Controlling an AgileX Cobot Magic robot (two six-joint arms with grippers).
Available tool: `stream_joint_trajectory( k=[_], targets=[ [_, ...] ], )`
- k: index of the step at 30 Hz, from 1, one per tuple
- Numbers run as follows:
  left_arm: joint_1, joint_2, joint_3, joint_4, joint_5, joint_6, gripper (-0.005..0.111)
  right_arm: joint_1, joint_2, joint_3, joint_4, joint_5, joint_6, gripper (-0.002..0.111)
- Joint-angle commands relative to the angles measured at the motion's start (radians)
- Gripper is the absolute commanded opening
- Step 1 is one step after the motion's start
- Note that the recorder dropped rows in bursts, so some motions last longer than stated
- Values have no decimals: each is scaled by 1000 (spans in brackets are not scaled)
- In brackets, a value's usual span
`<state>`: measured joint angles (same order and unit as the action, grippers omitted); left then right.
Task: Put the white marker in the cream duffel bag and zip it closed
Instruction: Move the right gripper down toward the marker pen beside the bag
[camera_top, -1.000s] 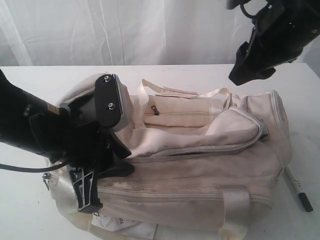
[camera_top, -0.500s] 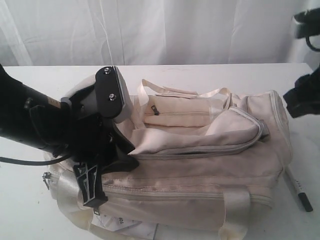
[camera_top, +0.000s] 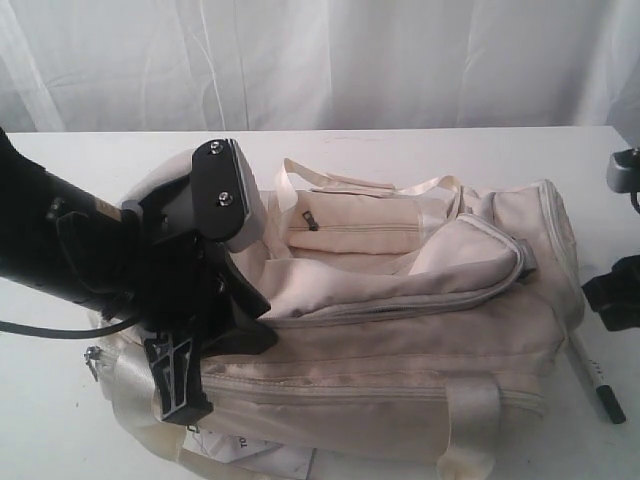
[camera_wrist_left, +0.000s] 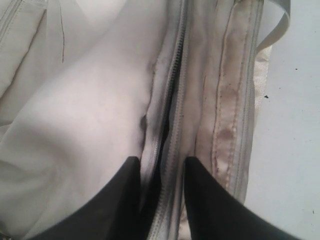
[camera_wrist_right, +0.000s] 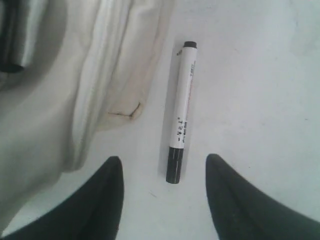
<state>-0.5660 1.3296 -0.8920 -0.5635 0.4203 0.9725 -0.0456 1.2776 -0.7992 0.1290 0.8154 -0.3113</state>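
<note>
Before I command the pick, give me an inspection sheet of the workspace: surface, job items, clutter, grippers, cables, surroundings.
Surface: white table, no spills seen.
Cream duffel bag: lying on its side on the table, top zipper partly open.
White marker: flat on the table beside the bag's end, not in the bag.
Clutter: a printed white tag or sheet shows under the bag's front edge.
Left gripper: fingers on either side of the bag's zipper seam; unclear whether they pinch it.
Right gripper: open, above the marker's dark end, not touching it.
Cables: black cable hanging by the left arm, clear of the bag.
Surroundings: white curtain behind the table.
</note>
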Motion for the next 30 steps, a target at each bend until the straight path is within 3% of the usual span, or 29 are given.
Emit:
stream_joint_trajectory(
  k=[1, 30],
  targets=[
    [-4, -4, -6, -27, 20, -8, 36, -14, 34, 45, 1, -78, 3, 47],
    [-4, -4, -6, -41, 16, -10, 36, -14, 398, 45, -33, -242, -24, 47]
  ],
)
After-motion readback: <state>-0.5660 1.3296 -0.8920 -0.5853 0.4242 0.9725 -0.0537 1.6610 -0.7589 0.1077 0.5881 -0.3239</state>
